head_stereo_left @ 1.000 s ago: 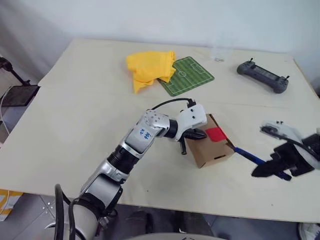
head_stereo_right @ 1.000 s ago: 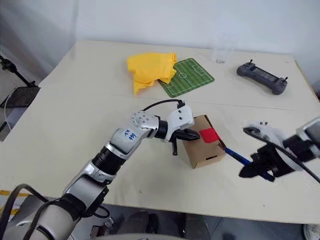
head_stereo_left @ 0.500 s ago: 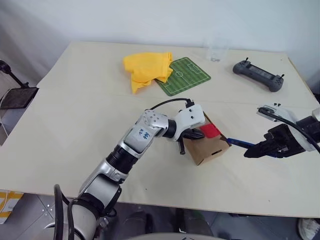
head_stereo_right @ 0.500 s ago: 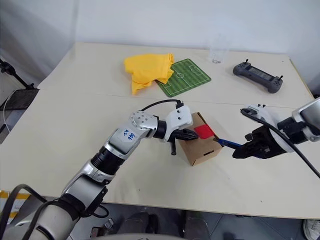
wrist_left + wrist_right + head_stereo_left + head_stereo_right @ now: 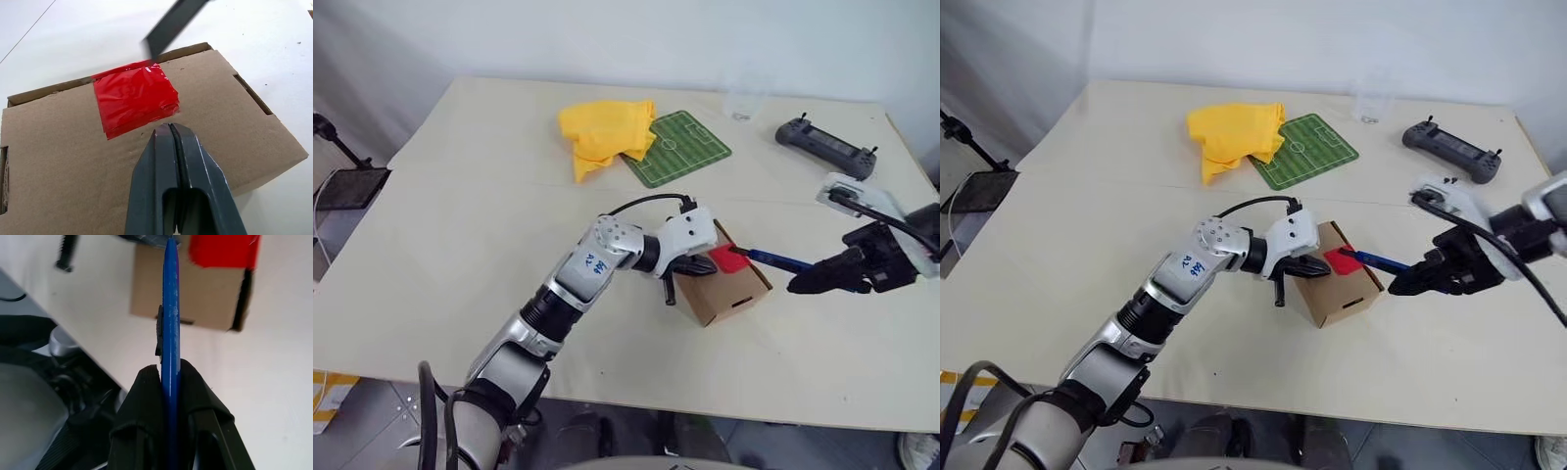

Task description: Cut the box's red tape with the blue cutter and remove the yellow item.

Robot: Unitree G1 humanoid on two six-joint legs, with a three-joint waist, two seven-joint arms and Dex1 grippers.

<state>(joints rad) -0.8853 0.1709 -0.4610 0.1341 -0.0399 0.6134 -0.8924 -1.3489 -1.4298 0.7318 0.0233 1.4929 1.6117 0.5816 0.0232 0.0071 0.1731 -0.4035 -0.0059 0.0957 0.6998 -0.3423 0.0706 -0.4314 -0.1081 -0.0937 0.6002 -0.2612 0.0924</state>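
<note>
A: The blue cutter (image 5: 1383, 262) is clamped between the right gripper's (image 5: 1404, 285) fingers, its tip at the edge of the red tape (image 5: 1340, 260). The left gripper (image 5: 1313, 266), fingers pressed together and holding nothing, rests on the box (image 5: 1344, 292) just beside the tape. The box sits nearer the table's (image 5: 1087, 196) front edge, about midway along it

B: What might go wrong?

A: My guess: if the blade pushes sideways harder than the left gripper bears down, the light box slides or tips. The tip could also skate past the tape

B: And against a second ago?

A: Then the cutter lay low, right by the tape, toward the front right; now it has risen and reached the tape
</note>
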